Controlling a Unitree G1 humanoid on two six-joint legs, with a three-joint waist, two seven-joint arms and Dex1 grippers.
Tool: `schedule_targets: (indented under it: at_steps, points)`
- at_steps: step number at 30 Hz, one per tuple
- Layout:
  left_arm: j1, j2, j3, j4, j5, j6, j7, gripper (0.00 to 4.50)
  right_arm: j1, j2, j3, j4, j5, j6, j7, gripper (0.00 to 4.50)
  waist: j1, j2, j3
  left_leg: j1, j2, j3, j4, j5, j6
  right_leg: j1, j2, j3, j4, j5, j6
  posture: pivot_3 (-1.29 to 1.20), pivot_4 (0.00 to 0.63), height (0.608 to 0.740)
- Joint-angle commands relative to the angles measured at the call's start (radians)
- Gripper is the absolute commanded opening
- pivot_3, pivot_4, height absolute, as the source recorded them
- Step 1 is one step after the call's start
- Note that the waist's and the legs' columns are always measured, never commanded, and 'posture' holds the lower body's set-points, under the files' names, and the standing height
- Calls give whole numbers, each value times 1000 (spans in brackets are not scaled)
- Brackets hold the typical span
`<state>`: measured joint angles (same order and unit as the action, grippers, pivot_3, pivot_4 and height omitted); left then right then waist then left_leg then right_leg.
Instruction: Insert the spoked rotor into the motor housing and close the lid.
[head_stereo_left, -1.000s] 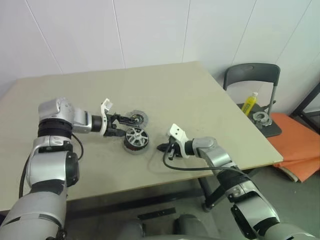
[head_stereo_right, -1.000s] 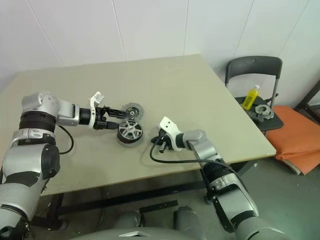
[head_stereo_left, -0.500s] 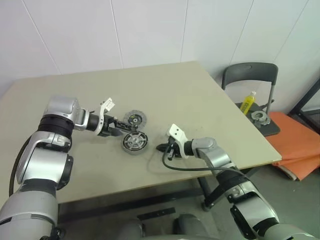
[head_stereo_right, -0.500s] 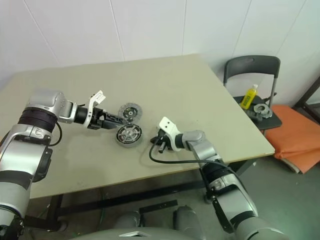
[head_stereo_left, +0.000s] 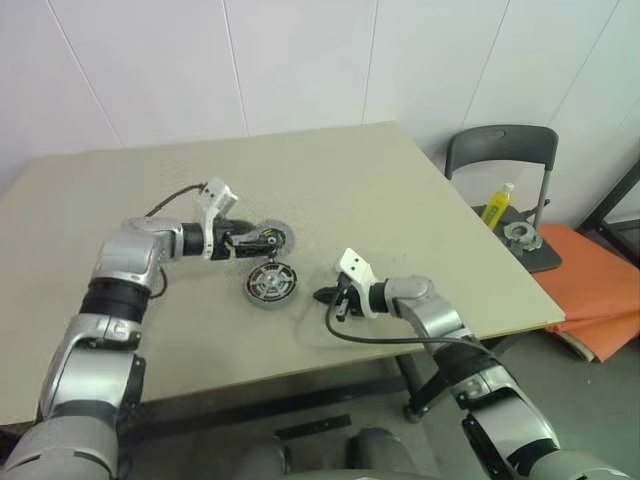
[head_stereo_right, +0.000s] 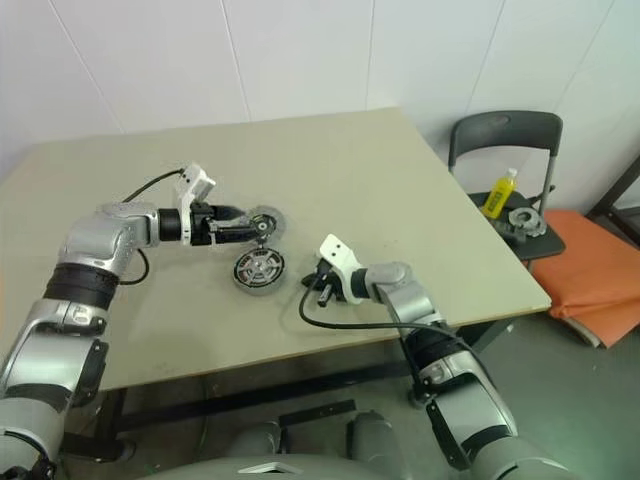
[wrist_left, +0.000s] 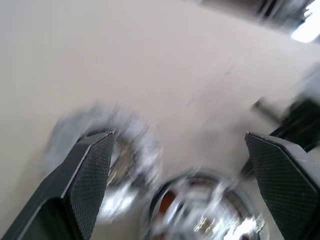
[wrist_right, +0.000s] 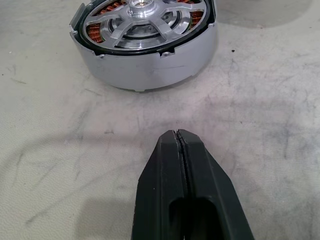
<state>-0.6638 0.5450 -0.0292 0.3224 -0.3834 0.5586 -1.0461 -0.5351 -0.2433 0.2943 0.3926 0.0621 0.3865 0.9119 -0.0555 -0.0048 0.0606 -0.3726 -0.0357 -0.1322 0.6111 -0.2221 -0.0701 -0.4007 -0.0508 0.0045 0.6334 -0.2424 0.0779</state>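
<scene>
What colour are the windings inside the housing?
Copper-brown, inside the round silver metal motor housing; clearest in the right wrist view.

From head height, the two eye views look forward and down across the beige desk (head_stereo_left: 330, 170), each taking in both arms, the white wall and a grey chair (head_stereo_left: 500, 155) at the far right. The pair overlap almost wholly, the right eye's picture set slightly aside. The right wrist view sits low and close behind the right hand (wrist_right: 181, 137), facing along its pressed-together fingers to the motor housing (wrist_right: 145, 37) with the spoked rotor (wrist_right: 142, 15) seated inside. The left wrist view, blurred, looks down between the left hand's (wrist_left: 180, 150) wide-spread fingers at the lid (wrist_left: 107, 160) and that same housing, which all views share.
</scene>
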Motion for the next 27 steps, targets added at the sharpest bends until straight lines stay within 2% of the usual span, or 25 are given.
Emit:
schedule_targets:
  at_steps: [1,7,12,20,24,27]
  points:
    - [95,-35,46,-154,-34,-55,42,3862,-1,1,7,-25,3,13,5,0,1,0,0,0,0,0,0,0,0,0,0,0,0,0,0,0,0,740]
    - [274,-122,68,-256,-33,-200,117,1821,-13,5,-65,-121,115,79,52,0,12,0,0,2,0,2,2,0,0,1,1,2,2,-1,-1,0,0,740]
    - [350,-140,73,-260,-16,-292,134,117,-15,-35,-133,-274,278,188,154,0,16,0,0,2,0,2,4,0,0,2,2,2,2,-1,-2,0,0,740]
    - [360,-138,38,-183,83,-419,194,20,-22,-95,-157,-434,438,318,221,0,17,0,0,3,0,2,3,0,0,3,2,2,1,-2,-3,0,0,740]
    - [347,-135,-1,-152,157,-399,244,20,-28,-114,-156,-487,466,340,208,0,17,0,0,3,0,2,3,0,0,3,2,2,1,-2,-3,0,0,740]
    - [345,-115,-60,-148,208,-310,248,20,-33,-121,-151,-496,456,332,185,0,17,0,0,3,0,2,3,0,0,3,2,2,1,-2,-3,0,0,740]
